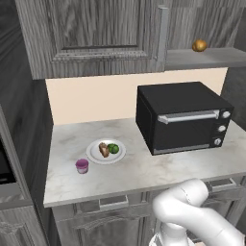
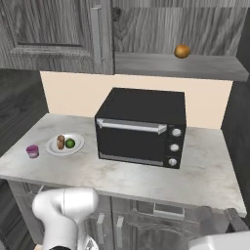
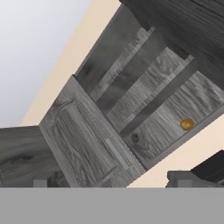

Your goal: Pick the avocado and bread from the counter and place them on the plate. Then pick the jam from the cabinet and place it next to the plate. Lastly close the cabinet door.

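Both base views face the counter (image 1: 144, 173) from the front; hand view tilts up at the cabinet (image 3: 87, 144).

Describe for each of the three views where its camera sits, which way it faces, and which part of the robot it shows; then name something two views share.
Left base view: behind the arm, left; faces the counter and microwave; white arm lower right.
Right base view: behind, right; same counter; arm lower left.
Hand view: on the hand, tilted up at the cabinet; open gripper at bottom.
Shared: plate, orange-brown fruit.

Bread (image 1: 103, 149) and avocado (image 1: 113, 148) on plate (image 1: 96, 156), jam (image 1: 82, 166) beside.
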Motion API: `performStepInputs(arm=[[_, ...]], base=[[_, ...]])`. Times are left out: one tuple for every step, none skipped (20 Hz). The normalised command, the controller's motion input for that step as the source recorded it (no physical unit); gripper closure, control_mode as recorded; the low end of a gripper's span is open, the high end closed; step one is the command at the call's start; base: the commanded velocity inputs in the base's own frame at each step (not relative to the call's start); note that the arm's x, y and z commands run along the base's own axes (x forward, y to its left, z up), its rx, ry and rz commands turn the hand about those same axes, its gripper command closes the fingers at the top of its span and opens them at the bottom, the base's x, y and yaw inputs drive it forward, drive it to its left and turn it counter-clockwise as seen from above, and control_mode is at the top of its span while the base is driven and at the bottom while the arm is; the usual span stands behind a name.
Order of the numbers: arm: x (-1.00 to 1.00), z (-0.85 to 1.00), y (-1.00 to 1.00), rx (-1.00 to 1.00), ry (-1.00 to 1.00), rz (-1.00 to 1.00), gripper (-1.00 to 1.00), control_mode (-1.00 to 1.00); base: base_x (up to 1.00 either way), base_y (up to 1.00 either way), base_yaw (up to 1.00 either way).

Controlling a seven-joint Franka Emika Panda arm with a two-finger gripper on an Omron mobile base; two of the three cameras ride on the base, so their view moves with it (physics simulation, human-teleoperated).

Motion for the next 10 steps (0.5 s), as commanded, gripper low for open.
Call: performStepInputs(arm=[[0.00, 0.13, -0.15, 0.00, 0.00, 0.00, -1.00, -1.00], [0.00, 0.18, -0.22, 0.00, 0.00, 0.00, -1.00, -1.00], [0.00, 0.21, -0.29, 0.00, 0.00, 0.00, -1.00, -1.00], [0.00, 0.22, -0.20, 0.03, 0.00, 0.00, -1.00, -1.00], [0.02, 0.23, -0.04, 0.05, 0.00, 0.00, -1.00, -1.00], [0.12, 0.20, 0.00, 0.09, 0.00, 0.00, -1.00, -1.00], [0.14, 0.22, 0.00, 0.13, 0.00, 0.00, -1.00, -1.00], [0.04, 0.20, 0.00, 0.17, 0.00, 0.00, -1.00, -1.00], [0.12, 0.16, 0.00, 0.19, 0.00, 0.03, -1.00, -1.00], [0.06, 0.12, 0.00, 0.23, 0.00, 0.09, -1.00, -1.00]], base=[[0.00, 0.00, 0.00], [0.00, 0.00, 0.00], [0.00, 0.00, 0.00], [0.00, 0.00, 0.00], [0.00, 0.00, 0.00], [0.00, 0.00, 0.00], [0.00, 0.00, 0.00], [0.00, 0.00, 0.00], [0.00, 0.00, 0.00], [0.00, 0.00, 0.00]])
